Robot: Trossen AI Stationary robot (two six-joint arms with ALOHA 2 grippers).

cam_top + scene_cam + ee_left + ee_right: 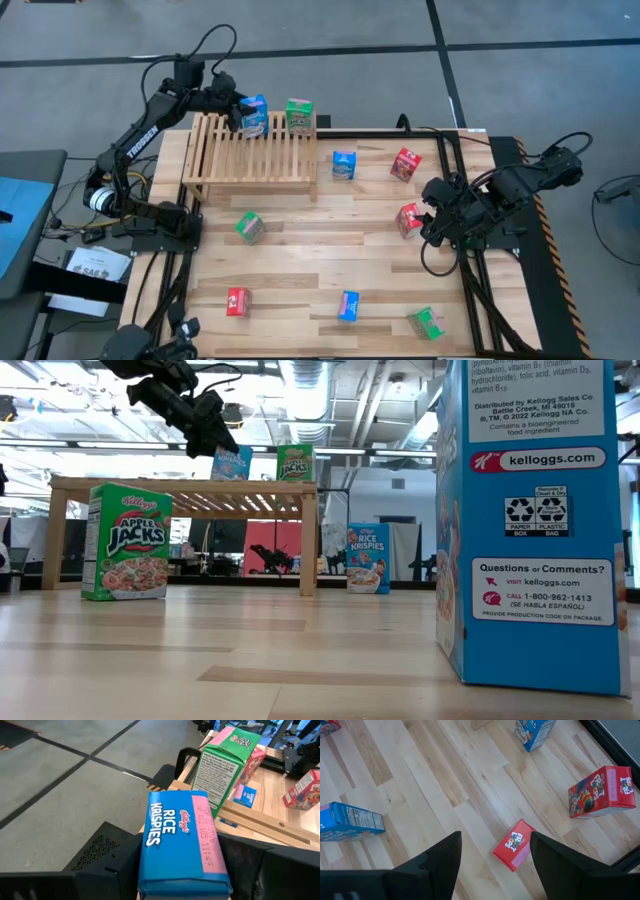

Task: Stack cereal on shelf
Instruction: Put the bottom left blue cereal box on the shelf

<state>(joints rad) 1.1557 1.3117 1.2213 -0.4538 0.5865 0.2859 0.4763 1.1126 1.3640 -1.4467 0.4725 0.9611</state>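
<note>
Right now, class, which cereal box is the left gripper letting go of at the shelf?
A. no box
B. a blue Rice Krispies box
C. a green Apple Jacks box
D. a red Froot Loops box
B: the left gripper is letting go of the blue Rice Krispies box at the shelf, beside the green box.

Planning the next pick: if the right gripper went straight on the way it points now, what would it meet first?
Most likely the red cereal box lying on the table, centred ahead of the open right gripper; depth is unclear.
</note>
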